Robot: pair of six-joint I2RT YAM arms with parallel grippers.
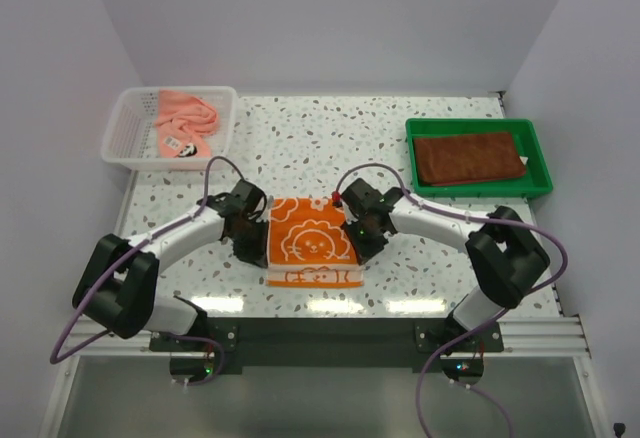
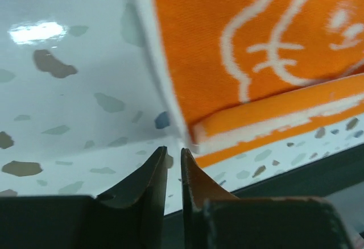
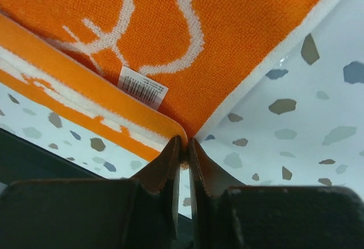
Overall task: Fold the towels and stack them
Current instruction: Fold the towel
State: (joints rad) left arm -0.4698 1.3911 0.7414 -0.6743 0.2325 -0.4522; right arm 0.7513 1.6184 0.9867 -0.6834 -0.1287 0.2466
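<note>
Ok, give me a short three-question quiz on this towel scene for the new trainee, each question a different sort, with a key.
1. True or false: the brown towel lies in the green tray.
2. Multiple choice: the pink towel sits in A) the white basket, B) a cardboard box, C) a drawer.
3. Short answer: which towel lies on the speckled table, outside both containers?

Key: 1 true. 2 A. 3 the orange towel with the white drawing.
</note>
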